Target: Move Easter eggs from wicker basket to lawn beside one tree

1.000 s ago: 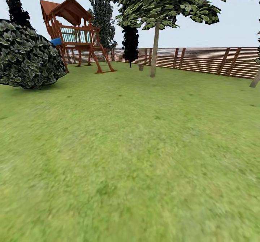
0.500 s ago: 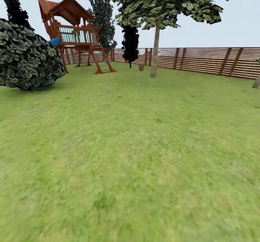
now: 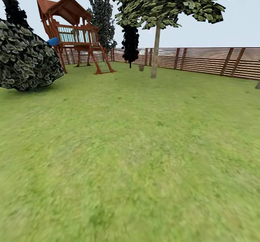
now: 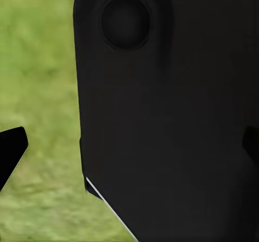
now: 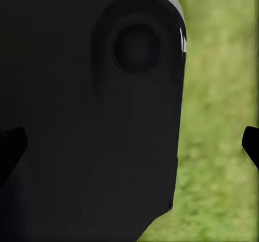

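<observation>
Both grippers show mostly a large dark shape, with dark fingertip edges at the sides and some grass, so I cannot tell how the jaws stand; with no basket visible on the lawn (image 3: 137,155), driving toward the tree (image 3: 155,54) risks overshooting it.

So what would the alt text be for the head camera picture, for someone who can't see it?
A wide green lawn fills the foreground of a fenced garden. Beyond it stand a wooden playset at the left, a pale-trunked tree near the middle, and a large dark leafy bush at the far left. A brown slatted fence runs behind them under pale sky.
</observation>
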Motion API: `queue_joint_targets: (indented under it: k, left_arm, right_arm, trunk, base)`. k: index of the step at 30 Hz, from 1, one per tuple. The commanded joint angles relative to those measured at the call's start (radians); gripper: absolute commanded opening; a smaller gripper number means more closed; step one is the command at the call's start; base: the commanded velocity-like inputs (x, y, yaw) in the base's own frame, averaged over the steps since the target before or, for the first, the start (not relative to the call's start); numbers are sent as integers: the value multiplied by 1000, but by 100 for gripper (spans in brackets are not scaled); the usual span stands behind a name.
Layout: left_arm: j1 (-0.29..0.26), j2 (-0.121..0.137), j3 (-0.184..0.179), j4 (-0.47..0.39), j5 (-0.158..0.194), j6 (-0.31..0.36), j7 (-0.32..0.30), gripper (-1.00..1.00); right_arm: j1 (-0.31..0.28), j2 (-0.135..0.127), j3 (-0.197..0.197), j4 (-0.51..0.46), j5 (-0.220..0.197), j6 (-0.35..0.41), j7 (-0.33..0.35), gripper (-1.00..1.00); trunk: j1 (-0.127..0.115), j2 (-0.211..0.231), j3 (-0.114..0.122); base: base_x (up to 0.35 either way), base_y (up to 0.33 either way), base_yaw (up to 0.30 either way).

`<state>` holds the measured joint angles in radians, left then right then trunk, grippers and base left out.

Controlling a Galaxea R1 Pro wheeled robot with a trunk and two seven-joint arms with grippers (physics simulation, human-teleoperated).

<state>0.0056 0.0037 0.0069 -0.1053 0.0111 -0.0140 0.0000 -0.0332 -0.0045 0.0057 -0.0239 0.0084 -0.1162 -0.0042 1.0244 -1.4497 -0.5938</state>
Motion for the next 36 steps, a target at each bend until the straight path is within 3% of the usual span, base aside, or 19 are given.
queue_joint_targets:
  k: [1, 36]
  left_arm:
    - [1, 0, 1, -2, 1, -1, 0, 100]
    - [1, -1, -1, -2, 1, -1, 0, 100]
  right_arm:
    - [-1, 0, 0, 1, 1, -3, 0, 100]
    - [-1, -1, 0, 1, 1, -3, 0, 100]
  trunk:
    - [1, 0, -1]
    - [1, 0, -1]
  base:
    - [328, 0, 0]
    - [328, 0, 0]
